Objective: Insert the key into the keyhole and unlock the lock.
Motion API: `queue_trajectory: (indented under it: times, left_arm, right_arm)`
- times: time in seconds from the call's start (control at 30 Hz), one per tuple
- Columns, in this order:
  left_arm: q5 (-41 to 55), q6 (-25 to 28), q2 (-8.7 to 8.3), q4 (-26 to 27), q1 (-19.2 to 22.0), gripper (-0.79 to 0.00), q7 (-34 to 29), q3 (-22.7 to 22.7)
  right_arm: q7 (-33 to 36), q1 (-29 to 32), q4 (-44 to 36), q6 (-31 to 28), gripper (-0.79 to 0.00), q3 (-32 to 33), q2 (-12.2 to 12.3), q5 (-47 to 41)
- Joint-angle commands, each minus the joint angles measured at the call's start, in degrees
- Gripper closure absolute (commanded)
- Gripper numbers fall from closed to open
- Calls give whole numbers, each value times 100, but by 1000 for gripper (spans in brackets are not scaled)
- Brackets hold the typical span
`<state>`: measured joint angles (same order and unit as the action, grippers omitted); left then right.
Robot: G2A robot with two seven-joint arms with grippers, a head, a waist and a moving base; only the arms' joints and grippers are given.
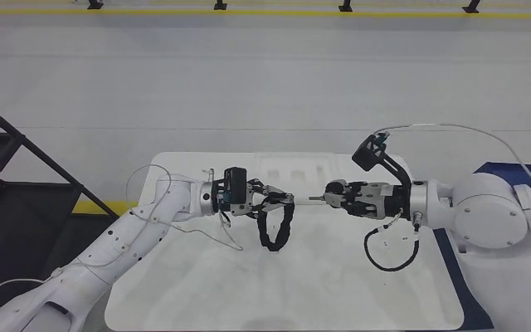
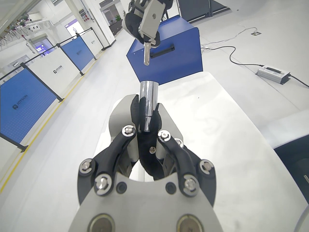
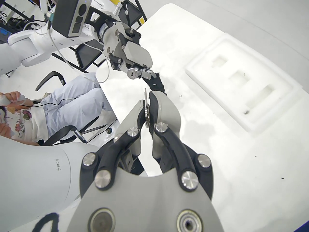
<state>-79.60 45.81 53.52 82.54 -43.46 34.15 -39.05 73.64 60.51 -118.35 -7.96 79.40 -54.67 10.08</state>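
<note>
Chrome is what to aim at: the lock [image 2: 149,102] is a short bright cylinder with a black cable [image 1: 275,226] looping down from it; the left gripper [image 2: 144,109] is closed round its body, with the open end facing right toward the other arm; both are held above the white table [image 1: 332,286], near the middle. The right gripper [image 3: 147,102] has its fingers [image 3: 164,112] pinched tight on the head of the key [image 3: 145,97], and the blade sticks out to the left; key tip and cylinder face are near one another but apart, with clear air between them. The step in hand, as I judge it, is the final line-up before insertion; nothing has entered the keyhole [image 3: 132,74] yet.

To do it well, first square the axes; in the left wrist view the blade sits roughly in line with the cylinder, though a small sideways offset looks possible, so correct that before closing the gap. Next match the roll of the blade to the slot, whose direction I cannot make out. Then advance the key slowly and straight, with the left arm holding the lock steady as the anchor. The key is held only by its head, so a hard push against the cylinder rim would likely twist it in the grip; use light pressure and back off at resistance. Turn only once the blade is fully seated. The foam tray [image 1: 290,174] on the far side lies well out of the path.
</note>
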Motion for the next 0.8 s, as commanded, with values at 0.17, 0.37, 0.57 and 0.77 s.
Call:
queue_trajectory:
  times: [0.17, 0.37, 0.57, 0.77]
  left_arm:
    - [-221, -291, 17, 257, -180, 0, -54, -122]
    - [-492, -522, 48, 333, -281, 0, 17, -183]
    - [-803, -678, 67, 269, -388, 0, 300, -231]
    - [-963, -718, 120, 113, -416, 0, 440, -218]
  right_arm:
    - [-113, 81, -263, 170, 0, -83, 28, 154]
    - [-245, 57, -298, 394, 0, -209, 40, 326]
    - [-325, 38, -332, 459, 0, -283, 54, 380]
    - [-370, 6, -339, 524, 0, -411, 59, 359]
